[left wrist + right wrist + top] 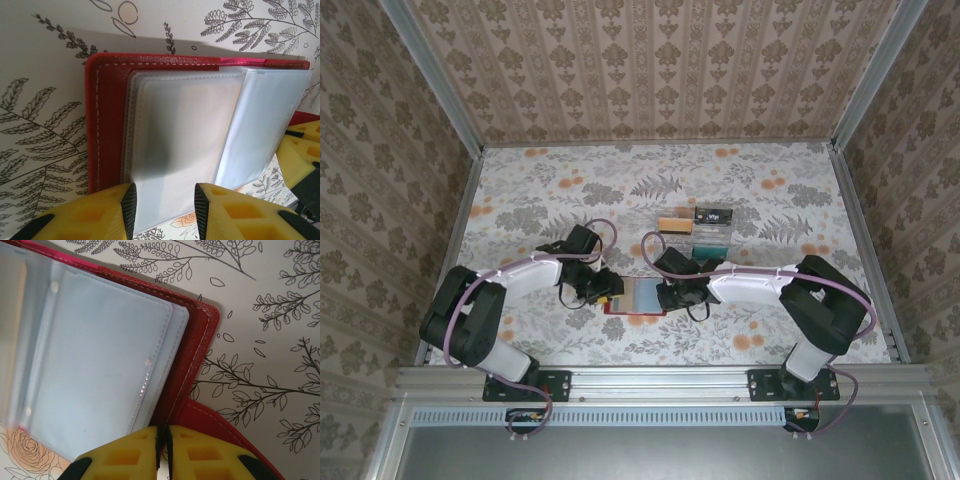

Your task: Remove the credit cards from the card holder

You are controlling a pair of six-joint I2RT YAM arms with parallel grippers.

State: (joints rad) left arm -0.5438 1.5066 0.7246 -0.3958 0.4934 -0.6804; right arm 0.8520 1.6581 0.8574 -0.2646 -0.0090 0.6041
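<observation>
Open red card holder (638, 298) by the middle of the table's (520, 190) near edge, long axis parallel to that edge. The left jaws stand narrowly apart around a clear sleeve (175, 135); the right jaws are pressed together at the red cover's edge. 3 credit cards (710, 240) lie just beyond; the lettering on the black card (713, 214) reads "VIP".

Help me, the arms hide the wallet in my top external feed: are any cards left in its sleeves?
Observer: From the left wrist, the left clear sleeve of the card holder does not look empty, with a beige card showing through.
Operator: What is the left pincer doing?
Observer: The left pincer is open, its jaws either side of a sleeve's near edge.
Operator: And the right?
Observer: The right pincer is shut at the card holder's red cover edge, apparently pinching it.
</observation>
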